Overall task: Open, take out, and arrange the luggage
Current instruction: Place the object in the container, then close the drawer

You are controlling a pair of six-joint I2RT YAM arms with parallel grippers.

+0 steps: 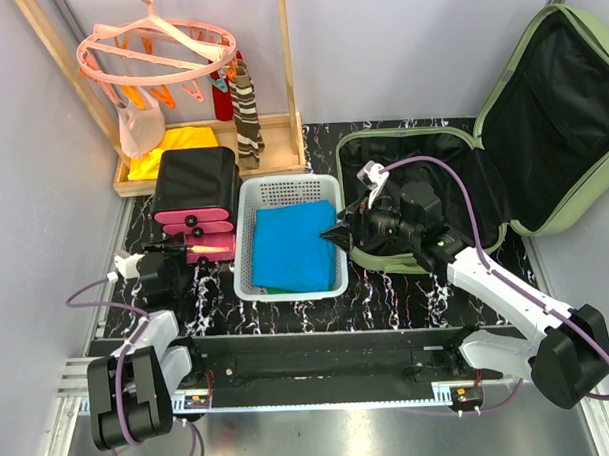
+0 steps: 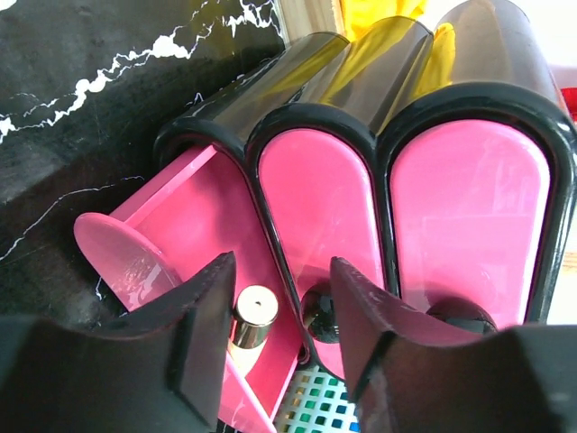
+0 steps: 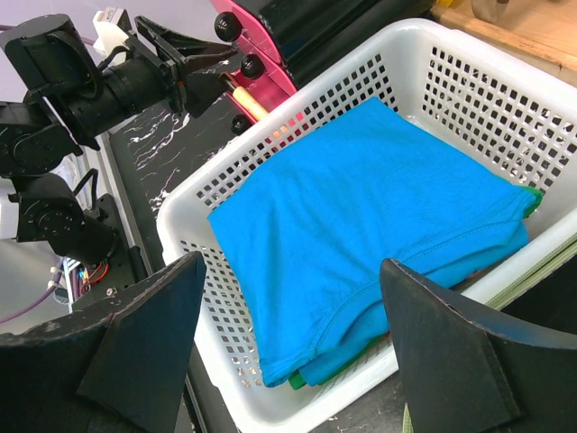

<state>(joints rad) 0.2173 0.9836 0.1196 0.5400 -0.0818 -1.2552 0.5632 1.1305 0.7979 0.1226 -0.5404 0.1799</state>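
Note:
The light-green luggage (image 1: 583, 193) lies open at the right, its lid leaning up against the wall and its black lining (image 1: 463, 172) showing. My right gripper (image 1: 340, 232) is open and empty. It hovers over the right edge of a white basket (image 1: 246, 205), above a folded blue shirt (image 3: 361, 207), with its jaws wide apart (image 3: 293, 298). My left gripper (image 1: 190, 250) is open in front of a black case with pink drawers (image 1: 195, 187). In the left wrist view its jaws (image 2: 275, 289) stand either side of a gold tube (image 2: 252, 316) in the open bottom drawer (image 2: 207, 207) and a black knob (image 2: 317, 311).
A wooden rack at the back left carries a pink round hanger (image 1: 158, 48), a striped cloth (image 1: 248, 115) and a yellow cloth (image 1: 171, 143). A green garment (image 3: 338, 347) lies under the blue shirt. The black marble tabletop (image 1: 387, 300) shows in front of the basket.

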